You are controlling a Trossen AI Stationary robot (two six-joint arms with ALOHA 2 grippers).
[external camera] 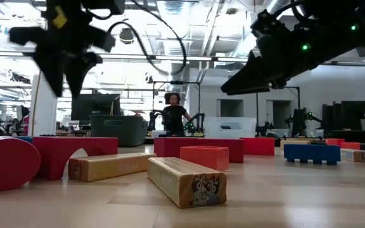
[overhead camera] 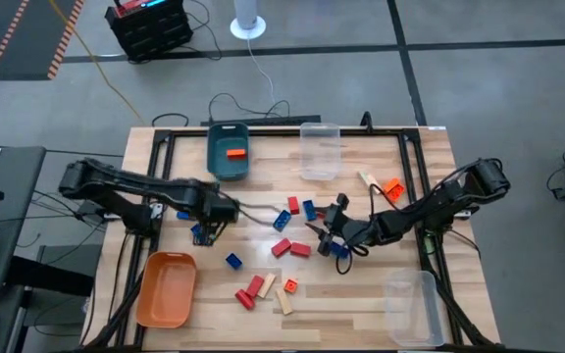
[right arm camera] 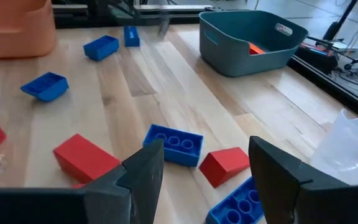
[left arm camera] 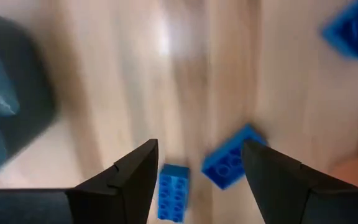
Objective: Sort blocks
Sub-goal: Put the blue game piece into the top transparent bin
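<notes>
Barely begun. Orange bin (overhead camera: 165,289) at the left holding nothing visible. Left pincer (overhead camera: 202,233) released, hovering over two blue blocks (left arm camera: 229,163) between its fingers. Teal bin (overhead camera: 229,152) with one orange block (overhead camera: 234,152) inside, the only one sorted. Most blocks (overhead camera: 282,245) scattered mid-counter (overhead camera: 361,304). Right pincer (overhead camera: 333,240) spread wide, empty, above red and blue blocks. Clear bins (overhead camera: 319,149) apparently unfilled.

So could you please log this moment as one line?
left gripper: open over blue blocks | right gripper: open above scattered blocks | teal bin: orange block
</notes>
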